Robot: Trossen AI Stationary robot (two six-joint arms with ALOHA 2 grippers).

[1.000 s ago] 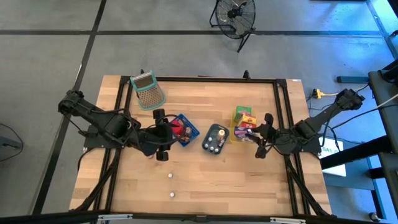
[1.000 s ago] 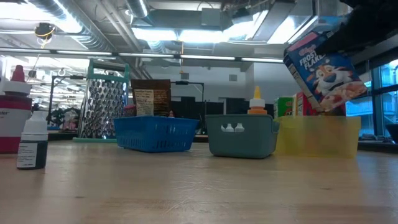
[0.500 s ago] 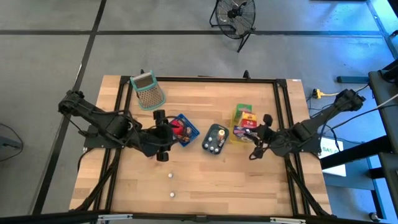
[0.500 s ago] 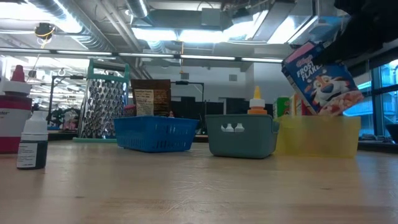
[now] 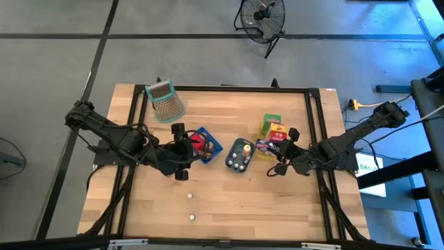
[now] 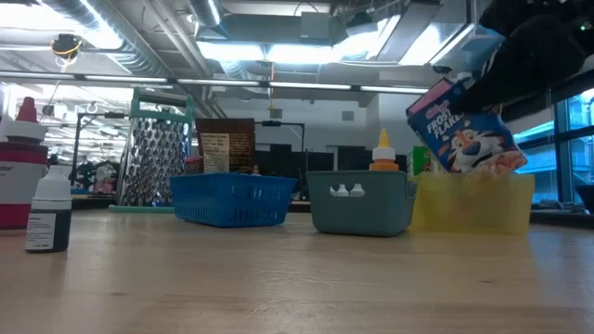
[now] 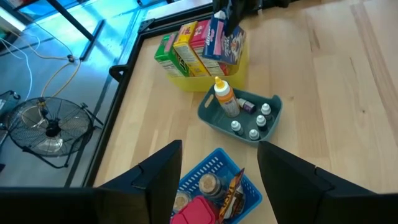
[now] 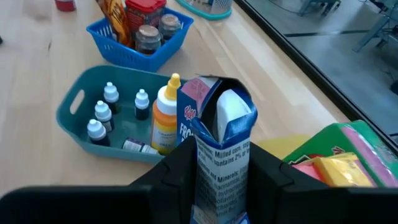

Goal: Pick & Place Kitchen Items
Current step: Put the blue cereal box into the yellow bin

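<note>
Right gripper (image 8: 217, 180) grasps Frosted Flakes box (image 6: 461, 123), lifted above yellow tray (image 6: 473, 206). Left gripper (image 7: 217, 162), fingers apart, empty, over blue basket (image 7: 214, 165). Sorting mostly done; dropper bottle (image 6: 47, 215) and white pieces (image 5: 189, 197) remain loose.

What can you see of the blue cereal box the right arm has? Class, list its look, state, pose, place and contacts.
The cereal box is a small blue carton with white lettering and a cartoon tiger on its face. Its top flaps stand open, with a pale inner bag showing. The right gripper is shut on its sides. It hangs tilted, in the air, over the yellow tray's near edge, towards the teal tray.
</note>
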